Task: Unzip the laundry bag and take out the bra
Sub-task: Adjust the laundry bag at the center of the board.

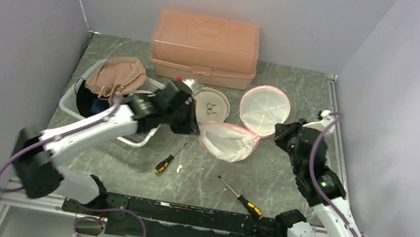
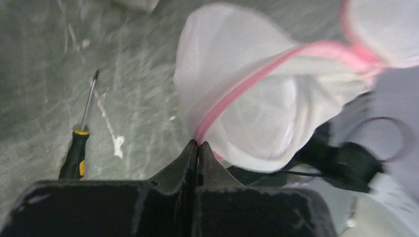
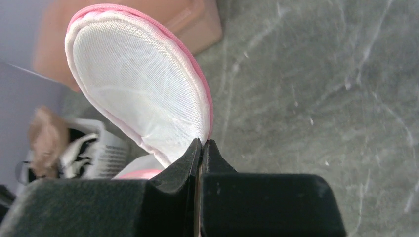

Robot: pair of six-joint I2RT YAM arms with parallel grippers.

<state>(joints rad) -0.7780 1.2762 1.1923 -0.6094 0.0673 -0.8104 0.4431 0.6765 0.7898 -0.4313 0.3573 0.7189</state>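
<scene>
**Laundry bag held open by both grippers; bra seen on the basket**

With the clock face laid on the overhead view and 12 at the far wall, the laundry bag point(image 1: 245, 128) is found just right of the table's point(image 1: 286, 190) centre, toward 2 o'clock. It is spread open like a clamshell. Its white mesh halves are edged in pink, the near half lying low and the far half tipped up.

The left gripper point(image 1: 195, 130) is set at the 9 o'clock edge of the near half. Its fingers are pressed together on the pink rim, as is shown plainly in the left wrist view. The right gripper point(image 1: 279, 134) is placed at about 4 o'clock on the far half. Its fingers are likewise closed tight on that half's pink edge.

A tan, cupped garment, taken to be the bra point(image 1: 116, 76), is draped over the top of a white basket point(image 1: 76, 101) at 9 to 10 o'clock, well apart from the bag. A peach plastic box point(image 1: 205, 47) is stood at 12 o'clock against the far wall. A round white lid point(image 1: 212, 104) is seen between the left gripper and the box. Two screwdrivers with black-and-yellow handles are laid on the table, one point(image 1: 165, 163) at 7 o'clock and the other point(image 1: 240, 197) at 5 o'clock.
</scene>
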